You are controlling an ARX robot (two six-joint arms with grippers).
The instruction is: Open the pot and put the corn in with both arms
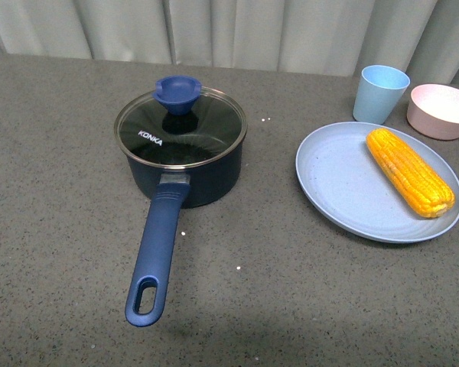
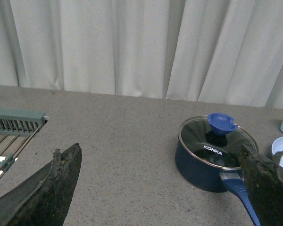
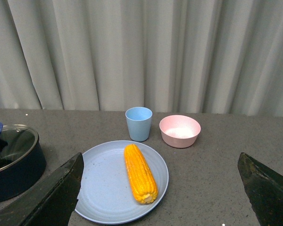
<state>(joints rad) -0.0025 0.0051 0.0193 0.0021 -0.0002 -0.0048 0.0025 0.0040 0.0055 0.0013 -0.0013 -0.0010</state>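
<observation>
Both my tools are spread wide and hold nothing: the left tool (image 2: 158,157) has its black fingers (image 2: 56,183) far apart, and so does the right tool (image 3: 160,162). Closest to the near edge of the grey speckled bench (image 1: 291,306) lies the oval-holed end of a long blue handle (image 1: 157,252), which runs back to the dark navy saucepan (image 1: 195,187) left of the bench's middle. Its steel-rimmed glass lid (image 1: 206,134), with a blue knob (image 1: 176,93), is on. Toward the right edge sits a round pale blue plate (image 1: 333,183). The whole yellow-orange corn cob (image 1: 409,172) lies on it, well apart from the saucepan. Near the far right corner stand a light blue cup (image 1: 381,93) and, just beside it, a pink bowl (image 1: 441,111). A pale curtain (image 1: 237,30) hangs beyond the far edge.
</observation>
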